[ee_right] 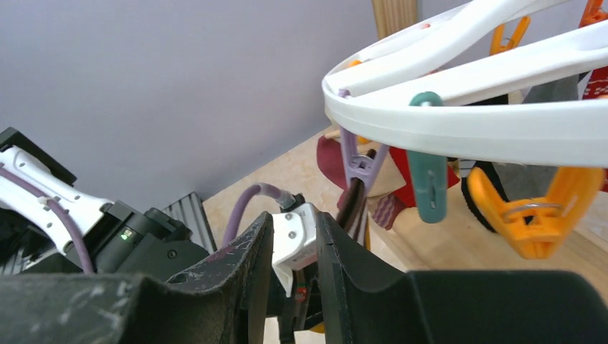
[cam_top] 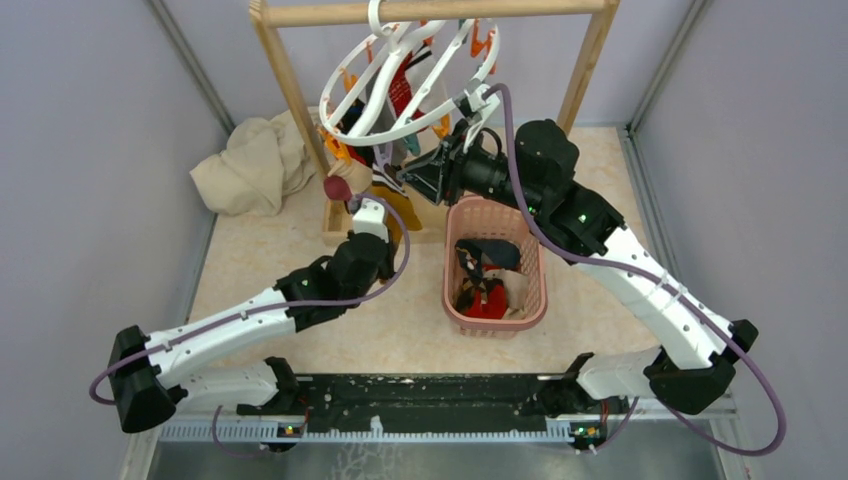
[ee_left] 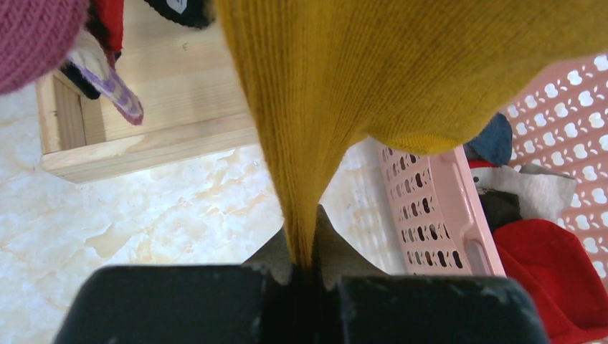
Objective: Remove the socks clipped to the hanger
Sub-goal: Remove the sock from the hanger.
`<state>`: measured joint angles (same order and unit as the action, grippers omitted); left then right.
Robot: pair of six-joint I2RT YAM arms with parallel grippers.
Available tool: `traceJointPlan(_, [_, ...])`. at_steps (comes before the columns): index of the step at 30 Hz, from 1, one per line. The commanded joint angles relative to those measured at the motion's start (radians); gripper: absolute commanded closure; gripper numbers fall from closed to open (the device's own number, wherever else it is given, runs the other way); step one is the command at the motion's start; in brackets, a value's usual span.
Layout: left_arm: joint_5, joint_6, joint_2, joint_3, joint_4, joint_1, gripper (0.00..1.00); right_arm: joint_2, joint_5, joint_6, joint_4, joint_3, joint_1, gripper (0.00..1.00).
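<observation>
The white ring hanger (cam_top: 405, 137) hangs tilted from the wooden rack, with several socks still clipped below it. A mustard yellow sock (ee_left: 373, 64) hangs down from it, pulled taut, and my left gripper (ee_left: 305, 254) is shut on its lower end. In the top view that sock (cam_top: 392, 203) is beside the left wrist. My right gripper (ee_right: 294, 218) sits just below the hanger's rim (ee_right: 466, 129), jaws a little apart with nothing between them. Ahead of it a purple clip (ee_right: 356, 161) pinches a dark sock. A teal clip (ee_right: 428, 183) and an orange clip (ee_right: 534, 211) hang free.
A pink lattice basket (cam_top: 456, 290) with red, black and pale socks stands in front of the right part of the rack's base. The wooden rack (cam_top: 285, 70) spans the back, and its base (ee_left: 143, 136) lies close to my left gripper. A beige cloth (cam_top: 250, 165) is heaped at the back left.
</observation>
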<state>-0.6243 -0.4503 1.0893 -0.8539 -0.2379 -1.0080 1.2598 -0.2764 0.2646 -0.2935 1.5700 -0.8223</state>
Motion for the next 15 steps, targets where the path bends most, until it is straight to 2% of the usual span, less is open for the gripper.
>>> traceJointPlan(1, [-0.050, 0.017, 0.028, -0.027, 0.039, -0.037, 1.00, -0.004, -0.034, -0.005, 0.002, 0.066, -0.010, 0.70])
traceJointPlan(4, [-0.058, 0.022, 0.041, -0.031, 0.047, -0.048, 1.00, -0.028, -0.016, -0.011, -0.041, 0.062, -0.011, 0.69])
traceJointPlan(10, [-0.067, 0.032, 0.041, -0.058, 0.031, -0.055, 1.00, -0.119, 0.058, -0.044, -0.112, -0.031, -0.010, 0.54])
traceJointPlan(15, [-0.069, 0.035, 0.023, -0.066, 0.024, -0.057, 1.00, -0.167, 0.075, -0.053, -0.134, -0.099, -0.010, 0.50])
